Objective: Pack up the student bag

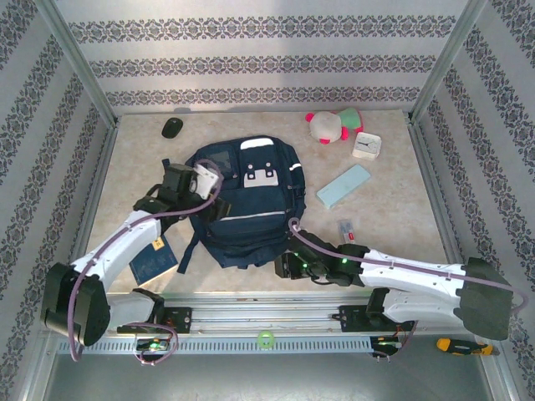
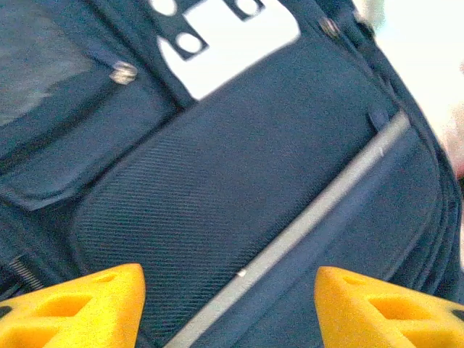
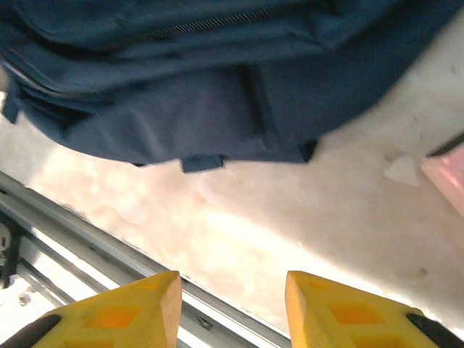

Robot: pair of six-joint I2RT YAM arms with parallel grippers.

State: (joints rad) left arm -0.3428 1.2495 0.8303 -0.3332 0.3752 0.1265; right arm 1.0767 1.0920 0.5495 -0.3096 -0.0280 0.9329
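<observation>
Across the middle of the beige desk [image 1: 393, 225] lies the student bag [image 1: 247, 209], flat with its front pocket up and the white buckle patch on its far half. Over the bag's left side sits the left claw [image 1: 219, 202]. In the left wrist view its yellow fingers [image 2: 94, 304] stand wide apart, open with nothing gripped, and between them run the dark pocket fabric [image 2: 239, 181] and a grey reflective stripe. Whether the tips touch the cloth cannot be told. The right claw [image 1: 284, 266] sits low at the bag's near edge. In the right wrist view its fingers [image 3: 130, 312] are parted and empty, with bare desk and the metal rail between them and the bag's edge [image 3: 181, 94] just beyond. A dark blue notebook [image 1: 153, 261] lies partly under the left arm, just beside the bag's near left corner. Right of the bag, apart from it, rests a light blue pencil case [image 1: 343, 185]. Farther back are a pink and white plush toy [image 1: 333, 125] and, just beside it, a small white clock [image 1: 366, 145]. A black mouse [image 1: 172, 127] lies near the far left corner.
</observation>
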